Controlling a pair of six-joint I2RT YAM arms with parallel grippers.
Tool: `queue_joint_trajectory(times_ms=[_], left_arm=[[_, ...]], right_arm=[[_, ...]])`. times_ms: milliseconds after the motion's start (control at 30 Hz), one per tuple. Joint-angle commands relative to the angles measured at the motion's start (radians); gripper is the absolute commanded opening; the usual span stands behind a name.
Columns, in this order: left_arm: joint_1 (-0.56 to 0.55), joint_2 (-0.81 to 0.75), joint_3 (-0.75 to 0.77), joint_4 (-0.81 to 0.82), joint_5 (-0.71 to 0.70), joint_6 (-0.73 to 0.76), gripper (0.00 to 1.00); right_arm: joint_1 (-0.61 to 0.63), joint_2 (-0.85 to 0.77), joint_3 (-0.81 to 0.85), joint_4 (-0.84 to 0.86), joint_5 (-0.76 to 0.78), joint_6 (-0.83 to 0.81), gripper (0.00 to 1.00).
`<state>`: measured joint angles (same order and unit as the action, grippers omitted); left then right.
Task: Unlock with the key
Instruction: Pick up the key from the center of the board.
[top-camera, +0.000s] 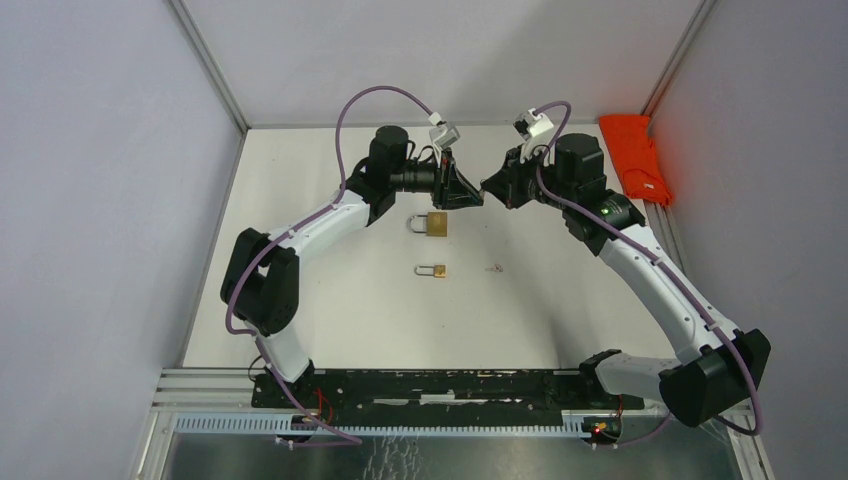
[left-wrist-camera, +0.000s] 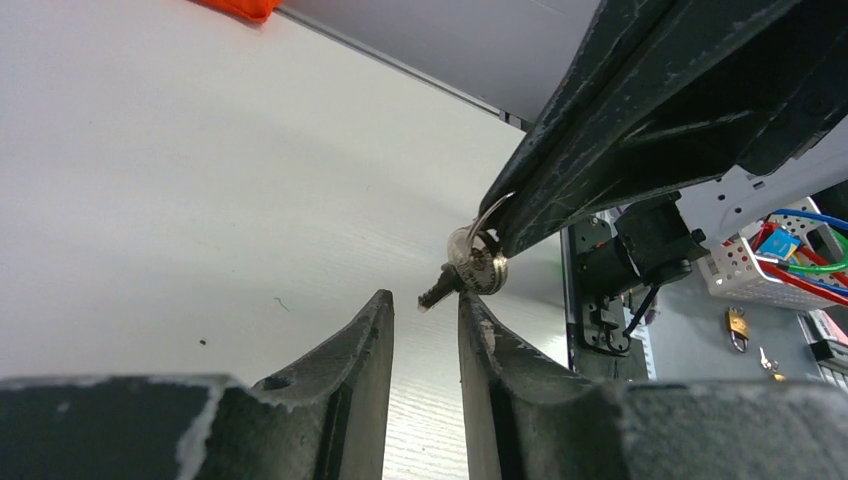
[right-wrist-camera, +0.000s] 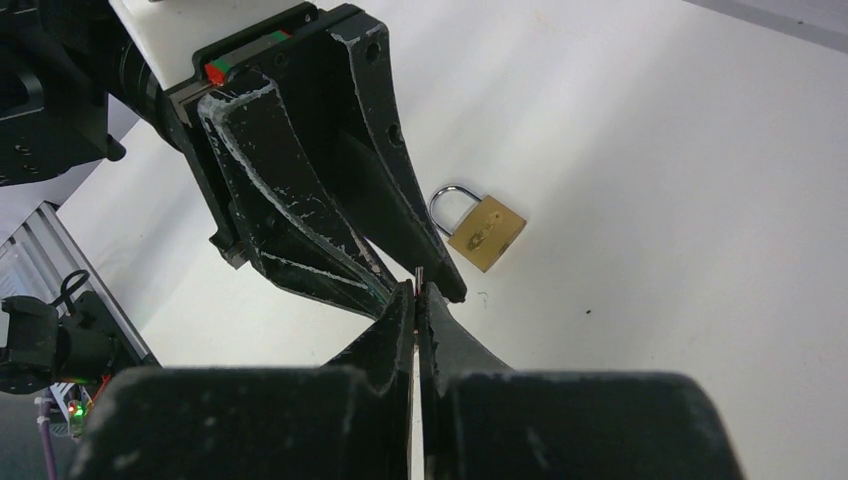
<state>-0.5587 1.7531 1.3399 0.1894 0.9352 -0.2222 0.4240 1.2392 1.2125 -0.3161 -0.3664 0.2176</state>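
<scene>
My right gripper (top-camera: 488, 187) is shut on a silver key (left-wrist-camera: 470, 268) with a ring, held in the air above the back of the table. In the right wrist view only the key's thin edge (right-wrist-camera: 418, 275) shows between the shut fingers, at my right gripper (right-wrist-camera: 416, 288). My left gripper (top-camera: 476, 197) faces it tip to tip and is open. In the left wrist view the key's blade points into the gap at my left gripper (left-wrist-camera: 425, 300), touching neither finger clearly. A larger brass padlock (top-camera: 432, 224) lies flat on the table below; it also shows in the right wrist view (right-wrist-camera: 483, 232).
A smaller brass padlock (top-camera: 433, 270) lies nearer the front of the white table (top-camera: 330, 300). An orange cloth (top-camera: 635, 155) lies at the back right by the wall. Grey walls close in the sides and back. A metal rail (top-camera: 420, 385) runs along the near edge.
</scene>
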Motion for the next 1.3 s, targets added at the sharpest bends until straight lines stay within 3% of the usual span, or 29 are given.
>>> queue_joint_trajectory(times_ms=[0, 567, 1267], left_arm=[[-0.005, -0.021, 0.028, 0.09, 0.065, -0.003, 0.35], [-0.006, -0.057, -0.02, 0.11, 0.056, -0.003, 0.16], [-0.008, -0.122, 0.025, -0.113, -0.07, 0.159, 0.12]], right_arm=[[0.005, 0.009, -0.002, 0.058, -0.023, 0.017, 0.0], [0.005, -0.013, -0.005, 0.042, 0.031, 0.002, 0.0], [0.004, -0.042, -0.058, 0.006, 0.04, -0.028, 0.0]])
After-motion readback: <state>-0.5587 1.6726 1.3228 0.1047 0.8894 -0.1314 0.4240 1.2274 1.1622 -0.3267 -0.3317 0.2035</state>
